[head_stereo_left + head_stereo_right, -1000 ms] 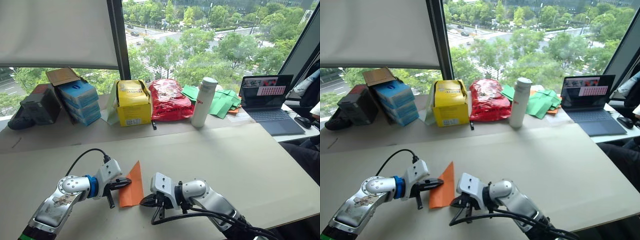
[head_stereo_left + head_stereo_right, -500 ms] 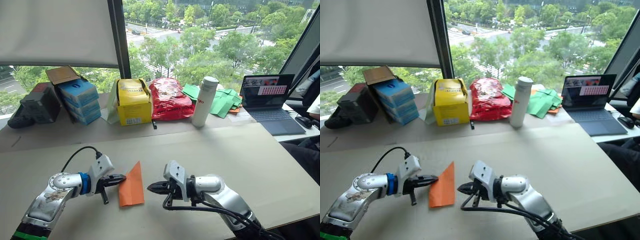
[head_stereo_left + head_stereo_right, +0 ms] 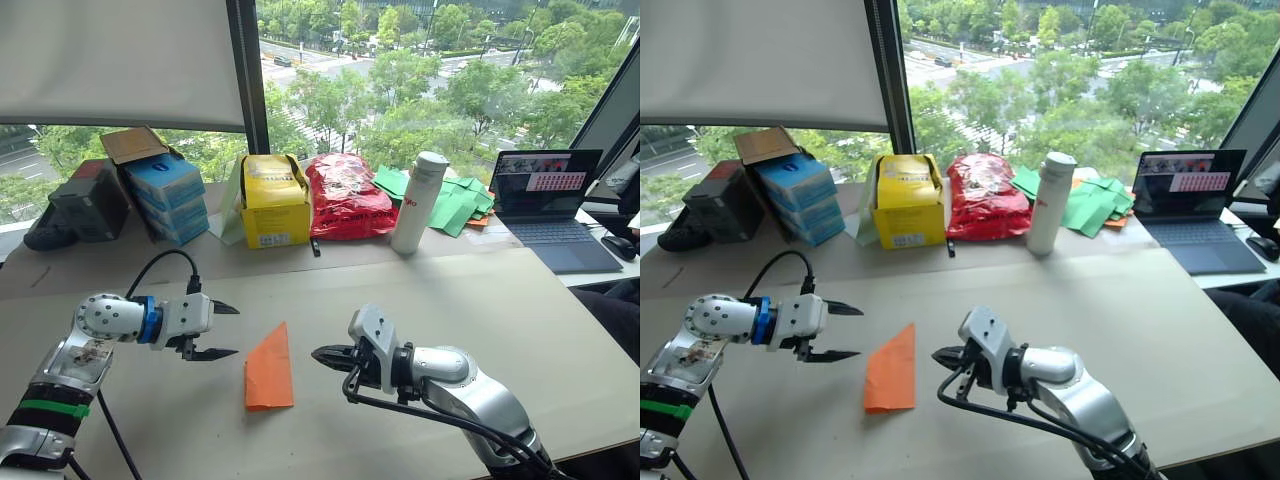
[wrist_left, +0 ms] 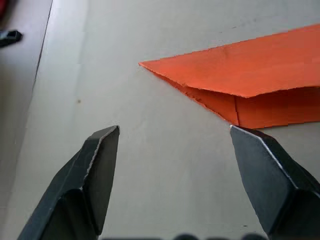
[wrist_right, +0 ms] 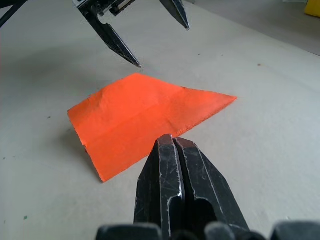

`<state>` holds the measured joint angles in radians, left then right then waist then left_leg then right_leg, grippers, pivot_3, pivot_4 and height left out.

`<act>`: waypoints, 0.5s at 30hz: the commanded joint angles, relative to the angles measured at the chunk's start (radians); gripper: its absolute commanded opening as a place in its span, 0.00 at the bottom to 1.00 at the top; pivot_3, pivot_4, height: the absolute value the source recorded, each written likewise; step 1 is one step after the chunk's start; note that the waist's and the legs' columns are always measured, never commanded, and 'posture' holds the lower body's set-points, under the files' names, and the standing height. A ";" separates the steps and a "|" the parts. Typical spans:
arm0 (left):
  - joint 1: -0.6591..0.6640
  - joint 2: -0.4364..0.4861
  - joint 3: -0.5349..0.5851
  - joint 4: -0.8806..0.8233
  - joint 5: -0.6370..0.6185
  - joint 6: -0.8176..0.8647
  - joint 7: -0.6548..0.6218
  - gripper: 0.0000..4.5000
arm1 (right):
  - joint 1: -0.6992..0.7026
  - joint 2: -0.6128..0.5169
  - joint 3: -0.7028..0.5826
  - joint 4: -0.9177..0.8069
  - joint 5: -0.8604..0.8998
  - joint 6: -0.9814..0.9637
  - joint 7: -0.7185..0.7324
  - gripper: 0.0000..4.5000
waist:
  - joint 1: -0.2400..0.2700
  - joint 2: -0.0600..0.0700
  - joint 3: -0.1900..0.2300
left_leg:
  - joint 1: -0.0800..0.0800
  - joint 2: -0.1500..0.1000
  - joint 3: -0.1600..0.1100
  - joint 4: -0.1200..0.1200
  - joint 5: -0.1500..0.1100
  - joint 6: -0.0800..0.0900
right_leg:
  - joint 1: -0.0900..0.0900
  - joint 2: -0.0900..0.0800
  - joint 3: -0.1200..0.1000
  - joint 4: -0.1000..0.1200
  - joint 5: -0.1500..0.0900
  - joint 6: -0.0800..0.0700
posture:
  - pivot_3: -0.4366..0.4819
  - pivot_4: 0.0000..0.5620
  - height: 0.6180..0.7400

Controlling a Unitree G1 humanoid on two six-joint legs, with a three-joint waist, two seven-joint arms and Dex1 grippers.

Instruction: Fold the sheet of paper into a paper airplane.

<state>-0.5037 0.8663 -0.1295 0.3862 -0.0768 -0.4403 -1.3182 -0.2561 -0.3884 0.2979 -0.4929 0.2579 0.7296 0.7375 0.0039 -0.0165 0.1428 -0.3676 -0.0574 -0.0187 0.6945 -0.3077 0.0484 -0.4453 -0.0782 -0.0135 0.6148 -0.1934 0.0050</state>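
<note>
Paper airplane, folded wedge, lying free on table; left gripper gaping, right gripper pinching nothing; folding seemingly finishing, regrasp pending.

Orange paper airplane, folded pointed wedge, flat on table
</note>
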 commanded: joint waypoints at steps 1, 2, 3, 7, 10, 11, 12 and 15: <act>-0.122 -0.037 -0.037 0.154 0.036 -0.277 -0.037 0.99 | -0.011 -0.003 -0.003 0.001 0.006 -0.022 -0.013 0.00 | 0.004 -0.001 0.000 | -0.002 0.000 0.000 0.001 0.000 0.000 | -0.002 0.000 0.000 0.000 0.000 0.000 | 0.48 0.27 1.00; -0.149 -0.050 -0.058 0.183 0.037 -0.329 -0.061 0.99 | -0.011 -0.003 -0.003 0.003 0.005 -0.023 -0.018 0.00 | 0.004 -0.001 -0.001 | -0.004 -0.001 0.001 0.002 0.000 0.000 | -0.005 0.000 -0.001 0.001 0.001 0.001 | 0.48 0.27 1.00; -0.166 -0.058 -0.074 0.208 0.036 -0.365 -0.079 0.99 | -0.011 -0.003 -0.003 0.003 0.004 -0.024 -0.022 0.00 | 0.004 -0.001 -0.001 | -0.006 -0.002 0.003 0.002 0.000 0.000 | -0.007 0.000 -0.001 0.002 0.001 0.001 | 0.48 0.27 1.00; -0.214 -0.099 -0.119 0.285 0.031 -0.450 -0.122 0.99 | -0.015 0.000 -0.003 0.006 0.007 -0.025 -0.039 0.00 | -0.008 -0.001 -0.001 | -0.011 -0.002 0.007 0.005 -0.001 0.003 | -0.012 0.001 -0.001 0.005 0.002 0.002 | 0.48 0.27 1.00; -0.239 -0.123 -0.146 0.320 0.022 -0.482 -0.154 0.99 | -0.014 0.003 -0.005 0.003 0.006 -0.022 -0.054 0.00 | -0.015 -0.001 -0.001 | -0.013 -0.002 0.007 0.009 -0.002 0.005 | -0.013 0.003 -0.001 0.009 0.002 0.003 | 0.48 0.27 1.00; -0.245 -0.131 -0.155 0.327 0.016 -0.492 -0.166 0.99 | -0.013 0.004 -0.006 0.001 0.007 -0.021 -0.060 0.00 | -0.016 -0.001 -0.001 | -0.014 -0.002 0.007 0.010 -0.002 0.006 | -0.013 0.003 -0.002 0.009 0.002 0.004 | 0.48 0.27 1.00; -0.247 -0.135 -0.164 0.333 0.009 -0.500 -0.183 0.93 | -0.011 0.004 -0.006 -0.001 0.006 -0.019 -0.066 0.00 | -0.016 -0.001 -0.001 | -0.013 -0.003 0.008 0.011 -0.003 0.007 | -0.012 0.003 -0.001 0.010 0.002 0.004 | 0.48 0.27 1.00; -0.249 -0.143 -0.181 0.349 -0.001 -0.527 -0.214 0.74 | -0.005 0.005 -0.007 -0.007 0.008 -0.016 -0.082 0.00 | -0.016 -0.001 -0.001 | -0.013 -0.004 0.009 0.015 -0.004 0.009 | -0.012 0.003 -0.001 0.009 0.002 0.006 | 0.48 0.27 1.00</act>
<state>-0.7353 0.7199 -0.3088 0.7294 -0.0527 -0.9425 -1.5173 -0.2596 -0.3867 0.3028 -0.4652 0.2572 0.7279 0.6658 -0.0123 -0.0179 0.1422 -0.3809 -0.0612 -0.0099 0.7113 -0.3116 0.0575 -0.4574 -0.0748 -0.0142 0.6247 -0.1920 0.0109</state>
